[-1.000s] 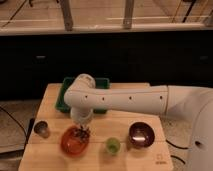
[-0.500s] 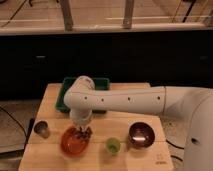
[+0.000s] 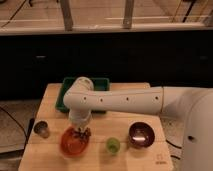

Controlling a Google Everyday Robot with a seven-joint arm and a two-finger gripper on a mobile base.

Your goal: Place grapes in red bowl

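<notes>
Lower now, gripper (image 3: pixel 80 132) pinching grapes (image 3: pixel 81 134) just over red bowl (image 3: pixel 66 146).

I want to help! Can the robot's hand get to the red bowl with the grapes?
Probably yes. The hand is shut on the grapes right above the red bowl, with nothing between them. The green cup stands off to the side.

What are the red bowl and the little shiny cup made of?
The red bowl looks like plastic: one flat bright colour with a smooth, soft sheen. The gripper hangs shut over it, on the grapes. The small cup at the table's left edge looks like metal, grey and mirror-like. The table seems to be pale wood.
</notes>
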